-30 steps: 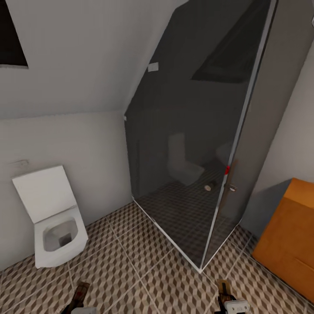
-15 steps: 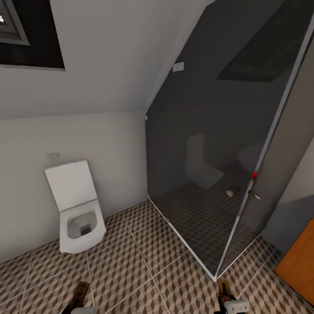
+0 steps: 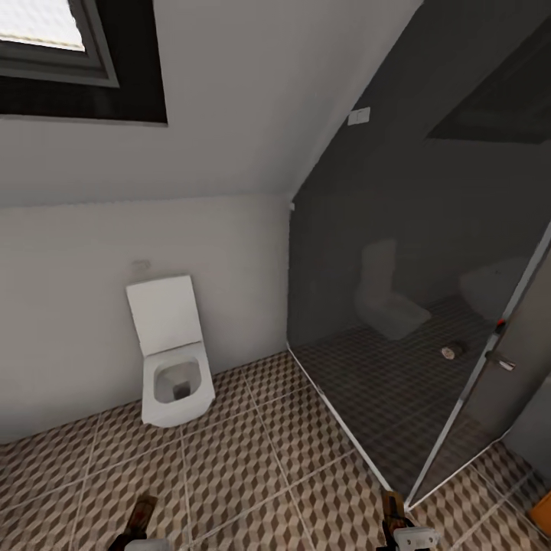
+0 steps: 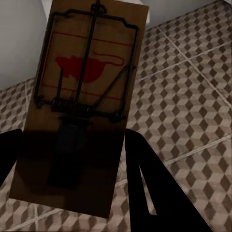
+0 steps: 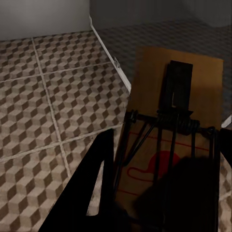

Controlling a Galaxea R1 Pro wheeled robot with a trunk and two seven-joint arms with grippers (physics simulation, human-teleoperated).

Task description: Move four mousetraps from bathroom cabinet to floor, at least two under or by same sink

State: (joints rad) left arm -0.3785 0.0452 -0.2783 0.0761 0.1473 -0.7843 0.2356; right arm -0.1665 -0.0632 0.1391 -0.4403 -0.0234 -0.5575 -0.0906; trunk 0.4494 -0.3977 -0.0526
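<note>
mousetraps (image 4: pixel 79 111) (image 5: pixel 171 145) clamped in both claws, l claw (image 4: pixel 72 159) tips hidden, cabinet (image 3: pixel 544 506) cut off

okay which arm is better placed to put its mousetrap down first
Neither clearly: left pincer and right pincer each grip a mousetrap above the tiled floor, at matching height. No sink visible.

We stand in a home bathroom under a sloping attic ceiling: a white square toilet (image 3: pixel 172 360) set against the pale wall, a dark glass shower enclosure (image 3: pixel 413 306) in the corner, a skylight window (image 3: pixel 69 53) overhead, and a bathroom floor (image 3: pixel 252 467) of brown-and-beige cube-patterned tiles.
</note>
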